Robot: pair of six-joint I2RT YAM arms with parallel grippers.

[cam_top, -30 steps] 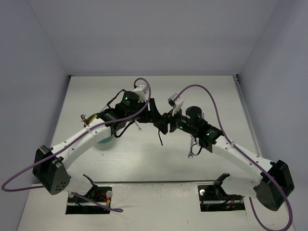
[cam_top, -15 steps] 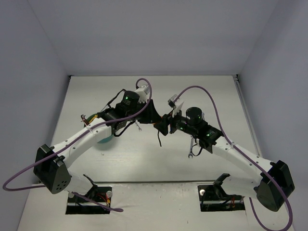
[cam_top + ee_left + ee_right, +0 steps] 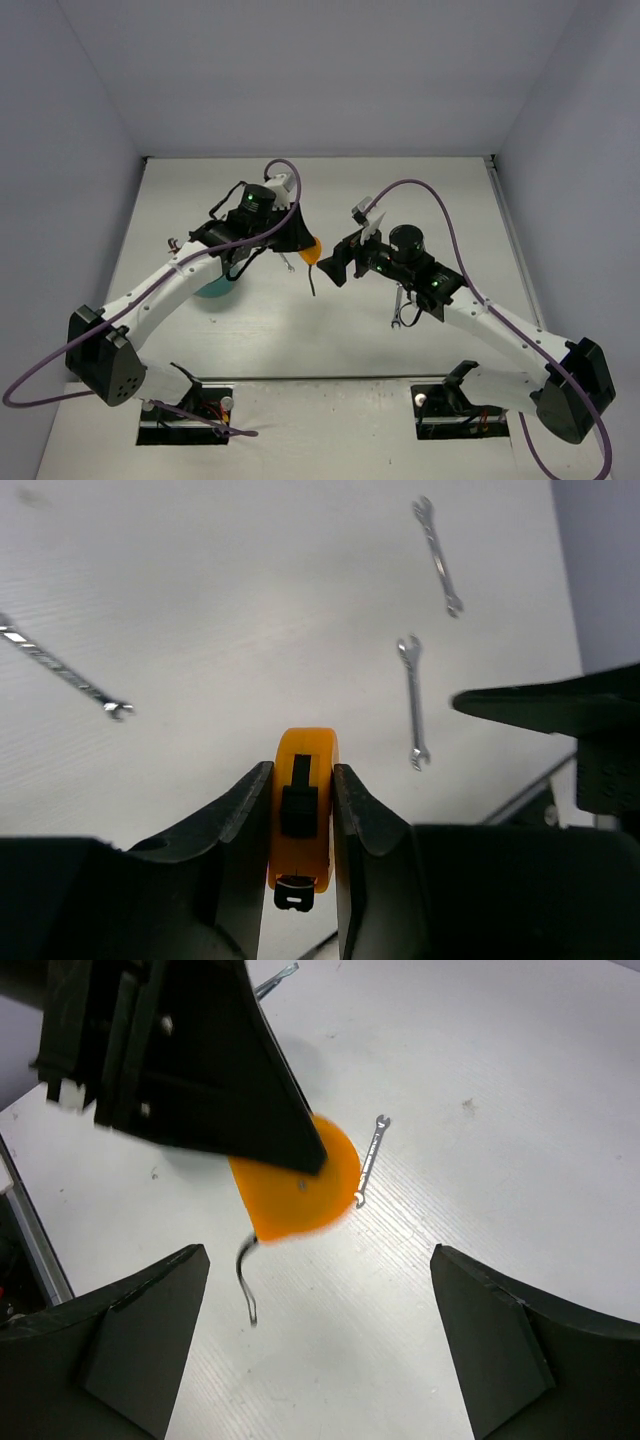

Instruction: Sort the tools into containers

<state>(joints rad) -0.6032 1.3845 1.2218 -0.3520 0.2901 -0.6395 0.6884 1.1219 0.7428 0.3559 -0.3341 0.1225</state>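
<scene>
The left gripper (image 3: 303,243) is clamped on the orange-headed tool (image 3: 312,250), its two fingers (image 3: 245,815) pressed flat against the orange sides (image 3: 303,810) with the jaws only a little apart. A thin dark tail (image 3: 313,283) hangs from the tool toward 6 o'clock, clear of the table (image 3: 450,200).

A second ago both grippers met over the middle of the table and the orange head was hidden between them. Since then the left jaws have closed on the tool and the right ones have let go. The left arm has drawn back toward 9 o'clock, carrying the tool with it, so the orange head now shows from above and the tail hangs further left than before.

The right gripper (image 3: 336,265) stands just at 3 o'clock of the tool, not touching it. Its fingers (image 3: 130,1340) are spread wide with nothing between them; its own camera looks past them at the orange head (image 3: 300,1185) in the other gripper's grasp.

The teal bowl (image 3: 215,290) lies at 8 o'clock of the tool, mostly covered by the left arm. A silver wrench (image 3: 287,263) lies on the table just at 8 o'clock of the orange head, and a second wrench (image 3: 398,310) lies under the right arm, at 4 o'clock.
</scene>
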